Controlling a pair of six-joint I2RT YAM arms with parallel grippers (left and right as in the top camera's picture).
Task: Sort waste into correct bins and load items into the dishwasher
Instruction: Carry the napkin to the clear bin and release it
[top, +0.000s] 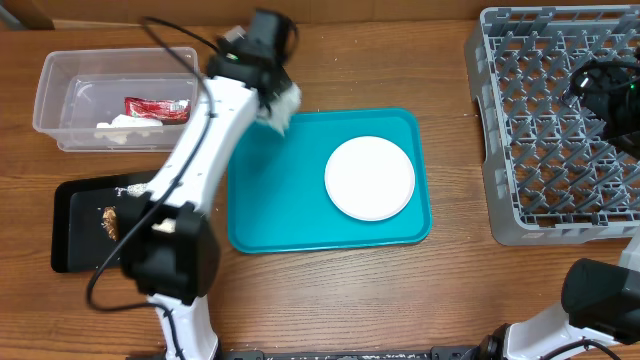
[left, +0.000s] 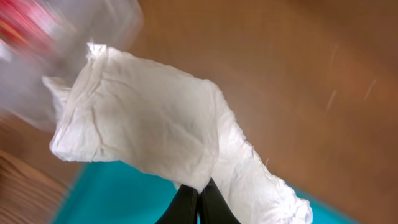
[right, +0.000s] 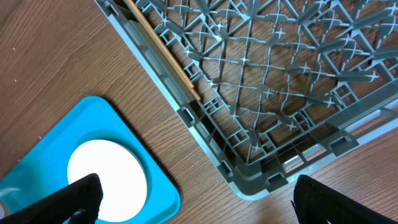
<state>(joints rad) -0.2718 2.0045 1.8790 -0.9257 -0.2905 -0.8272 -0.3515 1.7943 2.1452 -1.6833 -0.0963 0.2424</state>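
Observation:
A crumpled white napkin (left: 143, 118) hangs from my left gripper (left: 199, 202), whose fingers are shut on it. In the overhead view the left gripper (top: 272, 95) holds the napkin (top: 285, 108) above the far left corner of the teal tray (top: 300, 225), close to the clear tub (top: 50, 95). A red-and-white wrapper (top: 157, 108) and some white paper lie inside that tub. The black tray (top: 70, 250) holds a brown lump (top: 108, 222) and white grains (top: 130, 190). My right gripper (right: 205, 208) stands open above the corner of the grey dish rack (right: 280, 81), where chopsticks (right: 165, 53) lie.
A white round plate (top: 369, 177) rests on the teal tray, also seen in the right wrist view as the plate (right: 106, 177). The dish rack (top: 540, 225) fills the right side of the wooden table. My left arm stretches from the front edge over the black tray.

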